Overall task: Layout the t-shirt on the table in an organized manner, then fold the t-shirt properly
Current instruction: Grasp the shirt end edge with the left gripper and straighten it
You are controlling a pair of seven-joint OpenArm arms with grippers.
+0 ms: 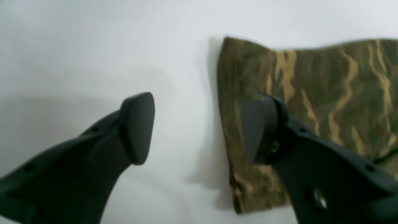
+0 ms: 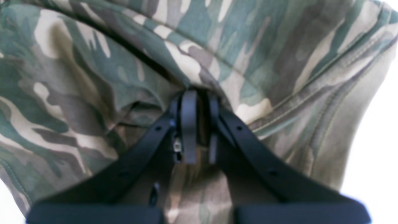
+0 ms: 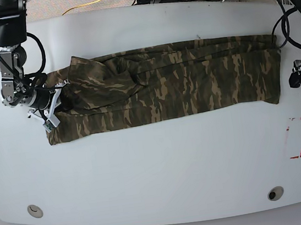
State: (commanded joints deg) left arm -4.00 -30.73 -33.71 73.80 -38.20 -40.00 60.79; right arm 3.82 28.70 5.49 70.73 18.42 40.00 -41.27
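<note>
- Black jaws of the right gripper (image 2: 196,124) are pinched together on a bunch of the t-shirt (image 2: 217,56), cloth filling that wrist view.
- Seen from the base camera, this grip sits at the shirt's 9 o'clock end.
- Left gripper (image 1: 199,127) is spread wide and holds nothing; it hovers off the hem edge at the 3 o'clock end.
- Shirt lies as a long folded band across the table (image 3: 158,172), long axis 9 to 3.
- Right arm alone has the cloth; the left probably must grasp the hem next.
</note>
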